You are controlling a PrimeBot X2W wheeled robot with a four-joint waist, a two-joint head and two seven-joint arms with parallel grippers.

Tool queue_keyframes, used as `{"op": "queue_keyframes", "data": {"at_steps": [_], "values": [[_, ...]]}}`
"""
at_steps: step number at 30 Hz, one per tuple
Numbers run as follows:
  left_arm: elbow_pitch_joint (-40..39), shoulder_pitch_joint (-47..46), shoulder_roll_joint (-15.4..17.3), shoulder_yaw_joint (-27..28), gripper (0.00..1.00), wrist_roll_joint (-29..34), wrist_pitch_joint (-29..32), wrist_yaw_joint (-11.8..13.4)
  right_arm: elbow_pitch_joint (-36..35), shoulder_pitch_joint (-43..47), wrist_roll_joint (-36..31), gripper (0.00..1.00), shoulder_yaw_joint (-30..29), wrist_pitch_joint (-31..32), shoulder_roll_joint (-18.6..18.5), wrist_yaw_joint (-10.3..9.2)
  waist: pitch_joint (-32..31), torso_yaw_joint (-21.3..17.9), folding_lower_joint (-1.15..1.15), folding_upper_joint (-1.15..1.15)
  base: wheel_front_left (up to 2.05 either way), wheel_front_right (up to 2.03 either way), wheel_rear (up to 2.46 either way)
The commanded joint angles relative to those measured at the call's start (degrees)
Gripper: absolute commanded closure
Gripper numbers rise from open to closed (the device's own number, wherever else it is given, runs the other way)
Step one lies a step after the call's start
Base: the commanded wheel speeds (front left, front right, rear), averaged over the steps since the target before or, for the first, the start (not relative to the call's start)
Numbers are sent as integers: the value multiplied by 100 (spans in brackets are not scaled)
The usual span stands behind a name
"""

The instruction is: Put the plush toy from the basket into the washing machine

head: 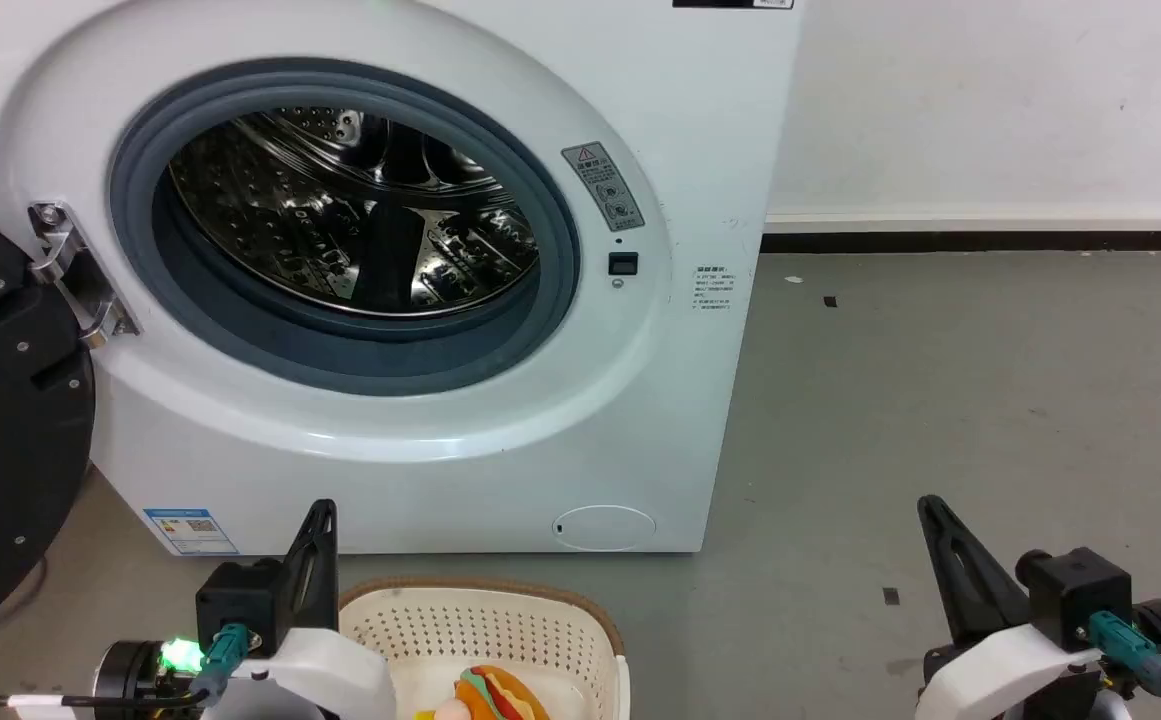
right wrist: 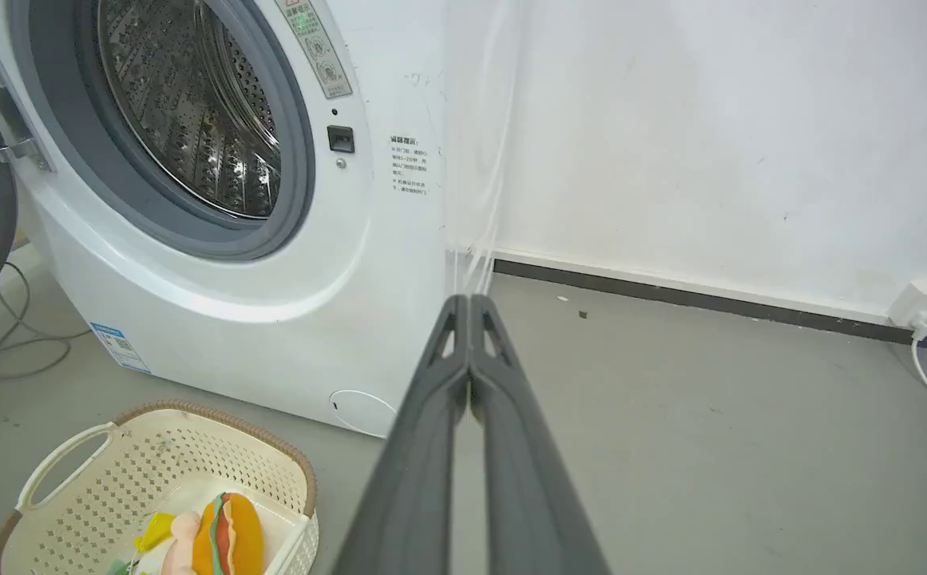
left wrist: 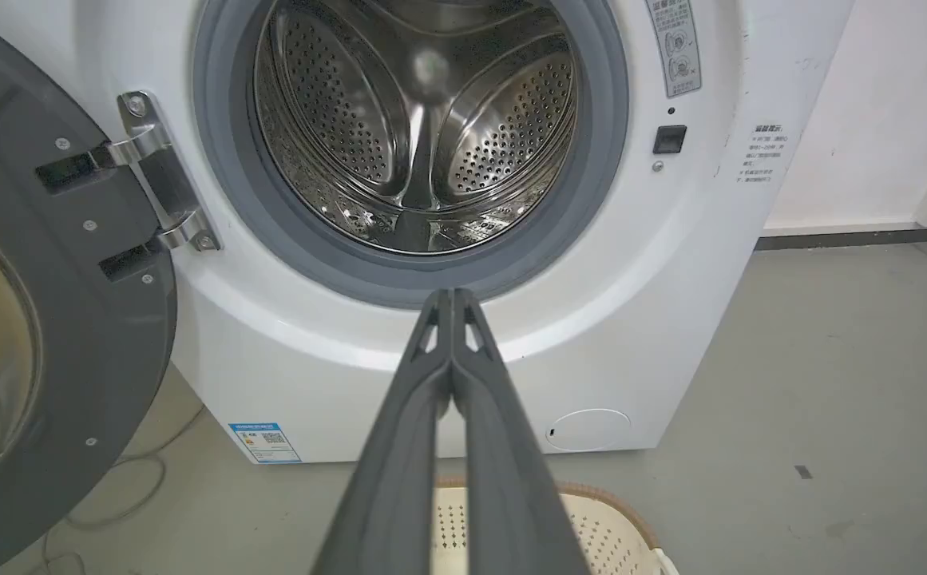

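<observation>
Although pressed shut on nothing, left gripper (head: pixel 323 515) stands just left of the basket (head: pixel 500 592), fingertips up. Right gripper (head: pixel 930 508): likewise pinched together, unladen, well apart to the right over floor (head: pixel 940 380). Plush toy (head: pixel 496 694): lying inside the basket, near of the washing machine (head: pixel 420 440), whose door (head: pixel 0 420) hangs open at left. Step in hand, by judgement: the reach for the toy. Recommended: spread the fingers, descend from above, pinch across the bun, lift clear of the rim.
</observation>
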Motion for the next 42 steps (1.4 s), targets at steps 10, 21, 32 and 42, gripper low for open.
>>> {"op": "queue_keyframes", "data": {"at_steps": [10, 21, 32, 42], "values": [[-26, -87, 0, 3, 100, 14, 1, -25, -12, -77, -44, 100, -10, 8, -1, 3, 0, 0, 0, 0, 0, 0, 0], [19, 10, 0, -49, 0, -28, -54, 26, -6, 15, 62, 0, -3, -54, 0, 0, 9, -3, 0, 0, 0, 0, 0], [106, -4, 0, -172, 0, -91, -186, 45, -83, 15, 175, 0, -79, -185, 0, 0, 89, -19, 0, 0, 0, 0, 0], [365, -118, 1, -299, 0, -149, -306, 21, -142, -25, 202, 0, -82, -304, 0, 1, 298, -54, 0, 0, 0, 0, 0]]}}
